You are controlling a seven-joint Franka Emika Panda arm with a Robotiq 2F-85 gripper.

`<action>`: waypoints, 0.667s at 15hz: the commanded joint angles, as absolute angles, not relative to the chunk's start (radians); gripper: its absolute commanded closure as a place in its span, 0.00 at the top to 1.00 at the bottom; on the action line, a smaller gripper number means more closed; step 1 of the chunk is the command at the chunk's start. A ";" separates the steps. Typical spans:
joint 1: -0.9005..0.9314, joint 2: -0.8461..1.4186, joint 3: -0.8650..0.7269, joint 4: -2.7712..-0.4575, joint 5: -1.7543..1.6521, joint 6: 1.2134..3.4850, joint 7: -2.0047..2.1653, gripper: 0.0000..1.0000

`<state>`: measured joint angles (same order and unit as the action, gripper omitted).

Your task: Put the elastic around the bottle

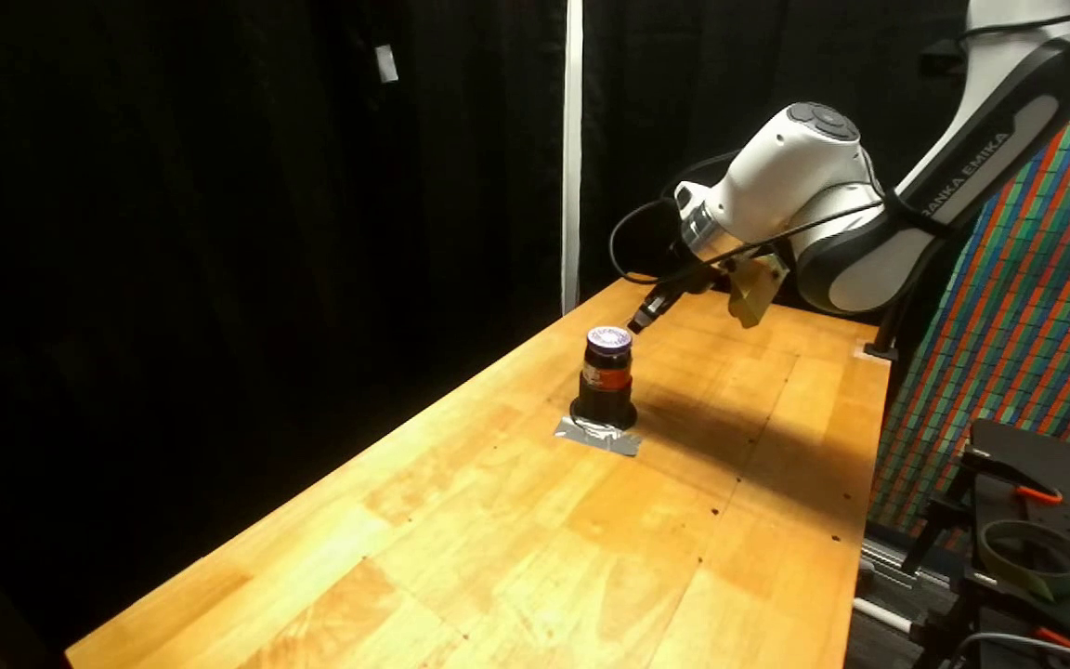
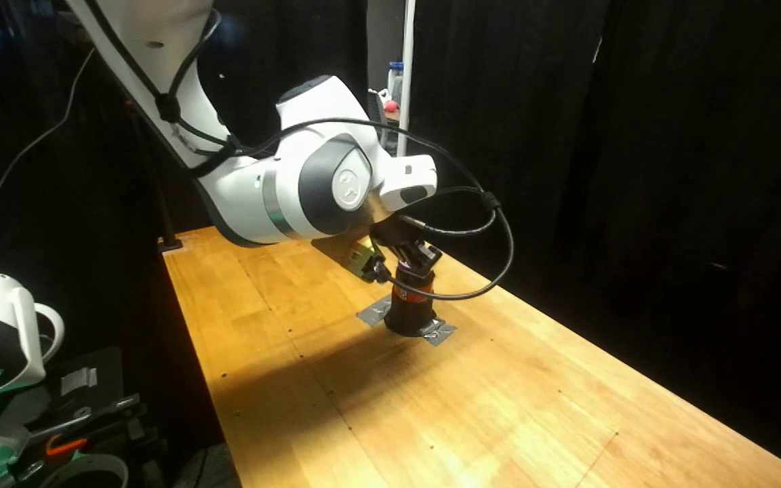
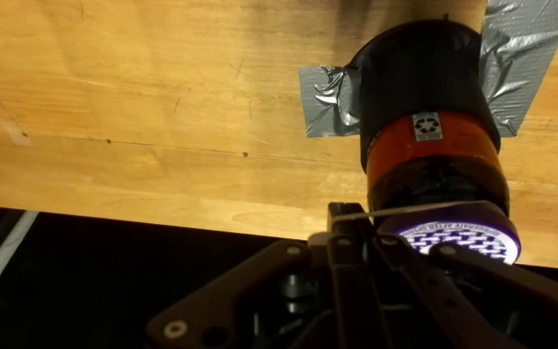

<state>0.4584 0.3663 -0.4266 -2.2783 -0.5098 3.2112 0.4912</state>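
Over the counter [image 1: 516, 539], in both exterior views, I have the end effector [image 3: 361, 218] slanting down, jaws pressed together. A black holder [image 3: 424, 82] bears the bottle [image 3: 472, 133] upright, its purple lid [image 3: 468, 242] just beside those jaws. I'm pinching the thin elastic [image 3: 397, 211], stretched along the lid's edge; whether it circles the lid, I can't tell.

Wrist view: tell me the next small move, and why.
I would lower the gripper slightly beside the bottle, toward the table, before letting go. The elastic stretches from the gripper across the bottle's side at the lid, so the gripper's end of it probably needs to come down below the lid. Whether it passes round the far side is hidden.
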 commanded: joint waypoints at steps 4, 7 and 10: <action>0.481 0.335 -0.456 -2.368 -0.565 3.359 0.459 0.07; 0.451 0.348 -0.443 -2.383 -0.596 3.475 0.444 0.07; 0.471 0.370 -0.480 -2.378 -0.587 3.537 0.431 0.06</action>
